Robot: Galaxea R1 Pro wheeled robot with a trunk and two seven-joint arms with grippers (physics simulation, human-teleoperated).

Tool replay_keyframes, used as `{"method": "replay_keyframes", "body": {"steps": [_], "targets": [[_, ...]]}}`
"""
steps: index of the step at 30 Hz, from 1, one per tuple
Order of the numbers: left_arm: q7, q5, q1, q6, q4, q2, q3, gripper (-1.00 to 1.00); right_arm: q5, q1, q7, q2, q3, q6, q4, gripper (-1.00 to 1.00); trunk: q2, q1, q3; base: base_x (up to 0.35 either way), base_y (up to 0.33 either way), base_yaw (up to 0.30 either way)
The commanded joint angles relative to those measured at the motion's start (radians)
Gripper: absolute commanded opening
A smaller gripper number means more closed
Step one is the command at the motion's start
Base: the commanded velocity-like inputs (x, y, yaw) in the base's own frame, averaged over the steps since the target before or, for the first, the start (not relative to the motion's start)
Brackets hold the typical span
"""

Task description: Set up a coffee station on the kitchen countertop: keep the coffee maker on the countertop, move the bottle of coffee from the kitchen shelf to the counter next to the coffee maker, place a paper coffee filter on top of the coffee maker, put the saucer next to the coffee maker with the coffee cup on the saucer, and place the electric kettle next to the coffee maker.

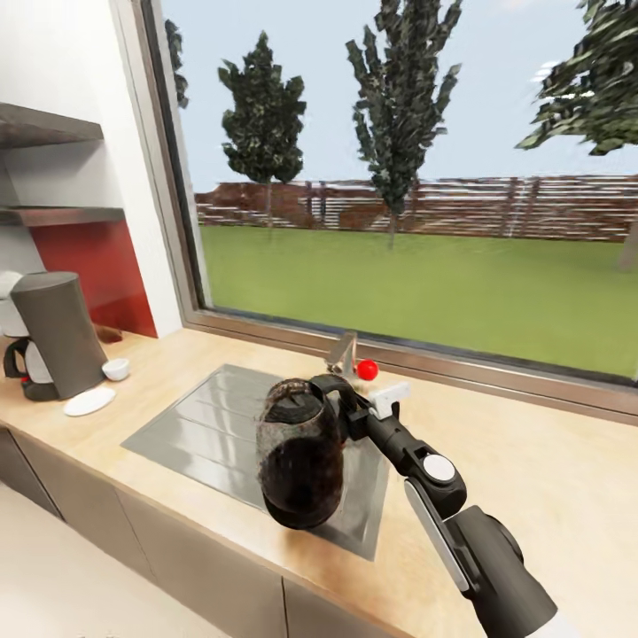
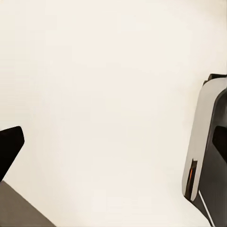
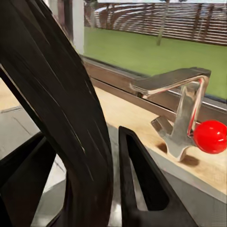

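The dark electric kettle hangs over the steel sink, its body near the counter's front edge. My right gripper is shut on the kettle's handle, with a black finger on each side of it in the right wrist view. At the far left of the counter stands the grey coffee maker. The white saucer lies in front of it and the small white coffee cup sits on the counter just beside it. In the left wrist view two dark fingertips hang above pale floor.
A chrome faucet with a red knob stands behind the sink by the window sill. Two wall shelves hang above the coffee maker. Bare wooden countertop stretches to the right of the sink.
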Motion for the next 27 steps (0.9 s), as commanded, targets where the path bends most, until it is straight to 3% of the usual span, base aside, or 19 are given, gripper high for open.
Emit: {"method": "replay_keyframes", "body": {"steps": [1, 20, 27], "targets": [[0.0, 0.01, -0.002, -0.006, 0.004, 0.0, -0.009, 1.0, -0.01, -0.001, -0.002, 0.0, 0.001, 0.006, -0.002, -1.0, -0.002, 0.001, -0.001, 0.132, 0.267, 0.246], [0.001, 0.01, -0.002, -0.006, 0.004, -0.001, -0.008, 1.0, -0.01, -0.001, -0.001, 0.0, 0.001, 0.006, 0.0, -1.0, -0.002, 0.001, 0.015, 0.109, 0.297, 0.245], [0.001, 0.01, -0.002, -0.006, 0.003, -0.002, -0.008, 1.0, -0.01, -0.001, -0.002, 0.0, 0.001, 0.006, 0.0, -1.0, -0.002, 0.001, 0.016, 0.218, 0.268, 0.045]]}}
